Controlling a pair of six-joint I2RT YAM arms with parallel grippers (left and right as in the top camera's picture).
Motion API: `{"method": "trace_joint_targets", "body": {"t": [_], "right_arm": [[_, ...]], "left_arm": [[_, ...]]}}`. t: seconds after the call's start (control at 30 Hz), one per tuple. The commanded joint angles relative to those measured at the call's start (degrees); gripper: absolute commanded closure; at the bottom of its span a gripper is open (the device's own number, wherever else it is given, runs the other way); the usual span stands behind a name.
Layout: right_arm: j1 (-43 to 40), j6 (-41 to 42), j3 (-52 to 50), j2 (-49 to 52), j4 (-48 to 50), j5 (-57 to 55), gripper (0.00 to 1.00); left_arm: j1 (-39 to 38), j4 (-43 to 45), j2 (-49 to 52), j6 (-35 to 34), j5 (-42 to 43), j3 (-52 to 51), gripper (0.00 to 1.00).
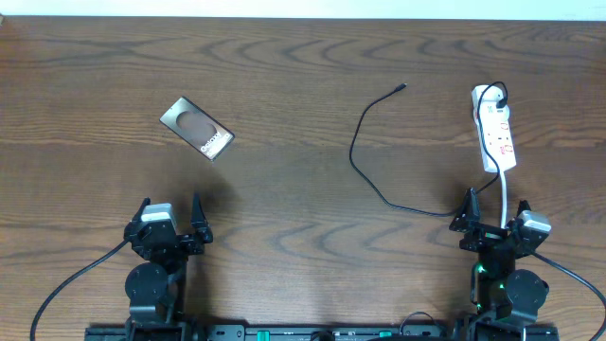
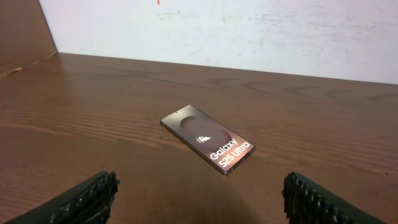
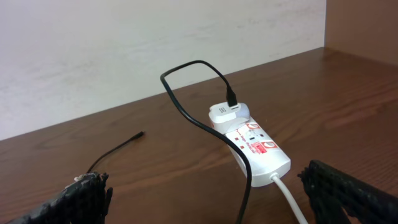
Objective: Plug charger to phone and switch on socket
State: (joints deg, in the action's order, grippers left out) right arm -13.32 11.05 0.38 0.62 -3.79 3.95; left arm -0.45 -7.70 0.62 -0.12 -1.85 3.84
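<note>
Black cable first: the charger [image 1: 353, 156] loops across the worktop [image 1: 284, 76], one end seated in the white socket [image 1: 494, 133] at right, its connector tip [image 1: 401, 88] lying loose, well apart from the phone [image 1: 197, 128], which lies flat at left. The left gripper [image 1: 170, 205] faces the phone and the right gripper [image 1: 496, 203] faces the socket. Both are spread wide and empty, so each arm looks placed to serve its own side.

phone [image 1: 197, 128] left, charger [image 1: 352, 152] tip lying free, socket [image 1: 495, 137] right
</note>
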Motion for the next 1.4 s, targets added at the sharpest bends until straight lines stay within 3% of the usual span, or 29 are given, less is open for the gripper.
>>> {"method": "trace_joint_targets", "body": {"t": [0.0,1.23,1.3,1.37], "right_arm": [[0.24,-0.83,-0.07,-0.31,-0.15,0.52,0.01],[0.24,-0.85,-0.07,-0.31,-0.15,0.52,0.01],[0.24,-0.83,-0.07,-0.31,-0.15,0.52,0.01],[0.24,-0.83,-0.07,-0.31,-0.15,0.52,0.01]], "left_arm": [[-0.13,-0.76,-0.42,0.52,-0.46,-1.53,0.13],[-0.13,-0.55,-0.02,0.31,-0.09,-1.53,0.13],[-0.17,0.04,-0.02,-2.36,0.09,-1.51,0.13],[-0.17,1.20,-0.02,-12.07,4.98,-1.20,0.13]]}}
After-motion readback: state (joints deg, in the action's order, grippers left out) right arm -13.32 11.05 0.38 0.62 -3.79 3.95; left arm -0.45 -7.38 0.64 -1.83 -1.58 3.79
